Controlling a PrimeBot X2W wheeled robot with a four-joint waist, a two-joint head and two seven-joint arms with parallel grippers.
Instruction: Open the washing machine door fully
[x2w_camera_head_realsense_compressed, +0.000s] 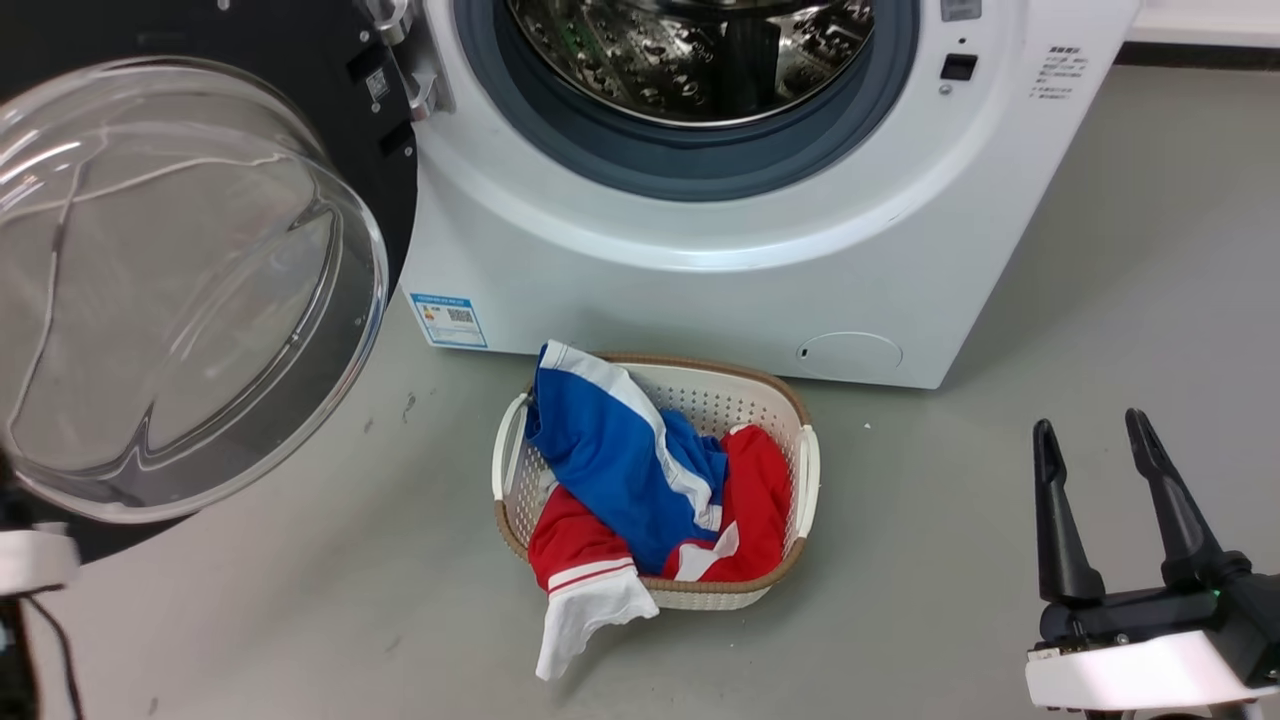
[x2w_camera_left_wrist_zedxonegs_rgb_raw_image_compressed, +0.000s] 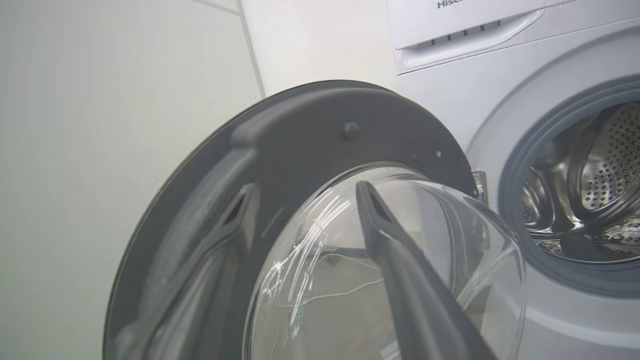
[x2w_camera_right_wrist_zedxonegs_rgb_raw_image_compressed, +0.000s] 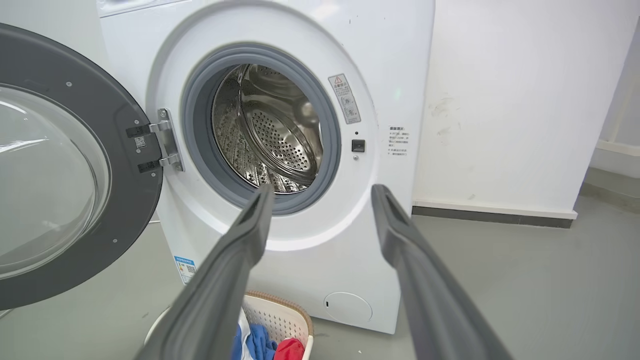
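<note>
Door: washing machine door (x2w_camera_head_realsense_compressed: 180, 290) stands wide open, left of the washing machine (x2w_camera_head_realsense_compressed: 700, 290) | Left fingers (x2w_camera_left_wrist_zedxonegs_rgb_raw_image_compressed: 400, 270): one by the glass bowl, spread wide | Right fingers (x2w_camera_head_realsense_compressed: 1060, 530): apart, empty, near right | Advice: we nudge the door gently leftward until the hinge stops.

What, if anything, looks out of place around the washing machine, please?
Only the laundry: the red and white garment spills over the basket's front rim, its white sleeve lying on the floor. The washing machine door and drum look intact.

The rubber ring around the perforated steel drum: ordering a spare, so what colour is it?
Grey rubber ring; right wrist view shows it best.
</note>
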